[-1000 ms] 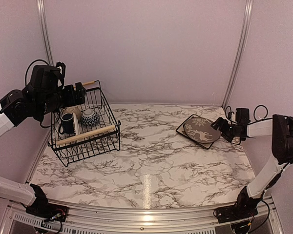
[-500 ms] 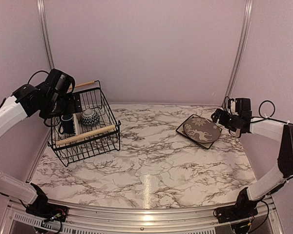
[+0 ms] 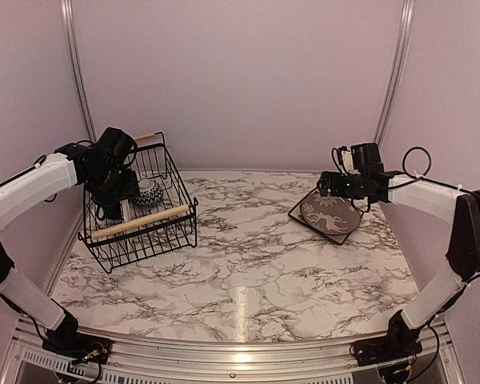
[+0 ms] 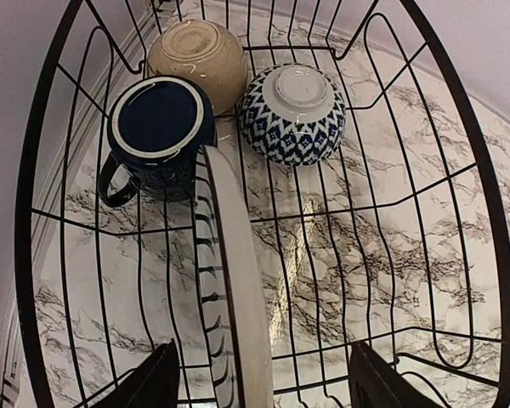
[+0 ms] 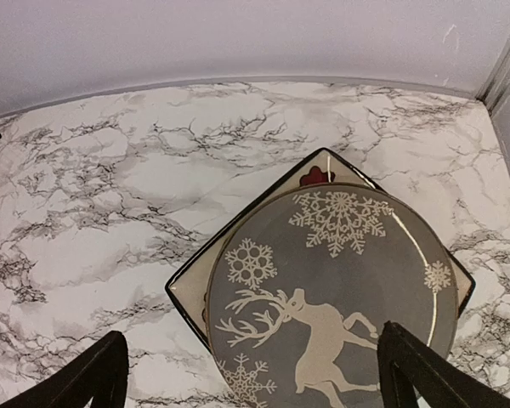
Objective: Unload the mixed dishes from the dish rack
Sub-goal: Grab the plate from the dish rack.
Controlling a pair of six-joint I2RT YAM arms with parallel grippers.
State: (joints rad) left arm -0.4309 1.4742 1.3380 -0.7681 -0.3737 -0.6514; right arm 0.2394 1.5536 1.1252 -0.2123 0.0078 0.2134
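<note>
Left gripper (image 4: pixel 263 361) hung over the rack (image 3: pixel 148 240) at upper left, jaws apart either side of the upright striped plate (image 4: pixel 238 280), clear of it. Right gripper (image 5: pixel 253 333) gaped wide and empty above the square plate (image 5: pixel 191 293) at right.

Ahead of left gripper (image 4: pixel 263 348): black wire rack (image 3: pixel 140 240), navy mug (image 4: pixel 157 127), cream bowl (image 4: pixel 197 53), blue-white patterned bowl (image 4: pixel 293 115), black-striped white plate (image 4: pixel 229 280). Below right gripper (image 5: pixel 252 333): grey reindeer-snowflake plate (image 5: pixel 331 289).

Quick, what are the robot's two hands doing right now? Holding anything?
Left gripper: open, astride the striped plate, holding nothing.
Right gripper: open over the reindeer plate, holding nothing.
</note>
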